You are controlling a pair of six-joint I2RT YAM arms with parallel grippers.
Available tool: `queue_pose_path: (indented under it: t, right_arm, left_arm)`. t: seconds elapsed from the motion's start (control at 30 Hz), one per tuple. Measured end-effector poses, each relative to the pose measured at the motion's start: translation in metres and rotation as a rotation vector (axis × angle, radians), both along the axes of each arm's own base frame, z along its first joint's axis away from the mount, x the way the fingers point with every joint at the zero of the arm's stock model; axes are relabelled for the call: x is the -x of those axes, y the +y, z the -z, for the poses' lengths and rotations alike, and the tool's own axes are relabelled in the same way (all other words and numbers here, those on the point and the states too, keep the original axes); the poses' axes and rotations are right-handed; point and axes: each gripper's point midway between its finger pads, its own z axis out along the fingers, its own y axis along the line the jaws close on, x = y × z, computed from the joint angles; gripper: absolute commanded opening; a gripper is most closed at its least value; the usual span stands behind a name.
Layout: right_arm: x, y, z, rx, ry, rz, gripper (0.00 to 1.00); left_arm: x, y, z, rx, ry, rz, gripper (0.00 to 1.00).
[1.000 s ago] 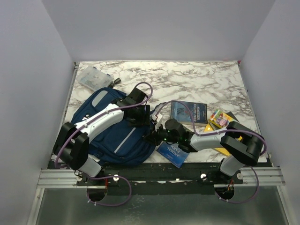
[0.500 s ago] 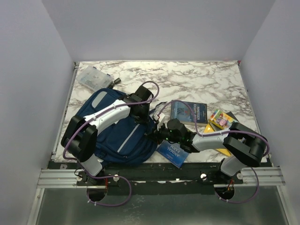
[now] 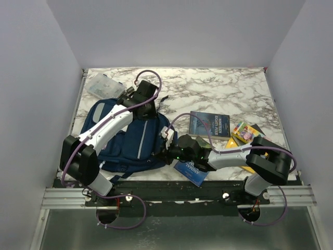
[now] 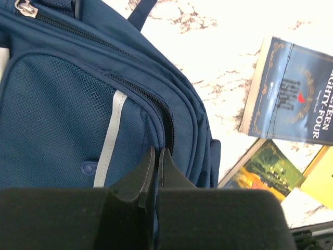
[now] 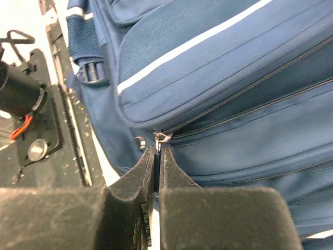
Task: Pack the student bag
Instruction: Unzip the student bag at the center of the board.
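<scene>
Student bag: navy, grey stripes, on the left half of the marble table, close to the near edge. It is bunched up rather than lying flat, and its front pocket faces the right arm.

Left arm reaches over the bag from the near left corner, wrist above the bag's far end. Right arm lies low along the near edge and reaches leftward to the bag's right side.

Dark blue book lies flat near the table's middle, apart from the bag. A second blue book lies at the near edge, partly under the right arm. A yellow pack with bright colours sits right of the dark book. Clear plastic box is at the far left corner, just beyond the bag.

Left gripper: fingers drawn together to a thin slit, tips at a zip seam beside the mesh pocket and a grey stripe. Whether any fabric is caught between them cannot be told.

Right gripper: fingers pressed together, with only a hairline between them, pinching the small metal zip pull at the end of a zip line below the white-striped front panel. A bag strap and buckle hang to the left of it, over the black frame at the table edge.
</scene>
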Motion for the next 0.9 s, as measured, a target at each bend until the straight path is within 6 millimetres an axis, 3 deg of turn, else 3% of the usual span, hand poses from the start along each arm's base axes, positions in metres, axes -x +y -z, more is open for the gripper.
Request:
queue_pose_path:
  t: [0.1, 0.2, 0.37, 0.63, 0.9]
  right_arm:
    - [0.019, 0.005, 0.010, -0.035, 0.073, -0.033, 0.00]
    - [0.020, -0.001, 0.019, -0.046, 0.131, -0.007, 0.00]
    - [0.017, -0.002, 0.018, -0.058, 0.170, 0.021, 0.01]
    - [0.026, 0.021, 0.020, -0.058, 0.191, 0.035, 0.03]
    - [0.027, 0.032, 0.017, -0.053, 0.178, 0.061, 0.04]
  left_arm:
    - [-0.007, 0.004, -0.006, -0.004, -0.024, -0.031, 0.00]
    - [-0.007, 0.005, -0.006, -0.006, -0.025, -0.038, 0.00]
    - [-0.010, 0.009, -0.009, -0.004, -0.036, -0.063, 0.00]
    - [-0.012, 0.023, -0.021, 0.066, 0.007, -0.208, 0.00]
    - [-0.015, 0.023, -0.030, 0.108, 0.042, -0.285, 0.00]
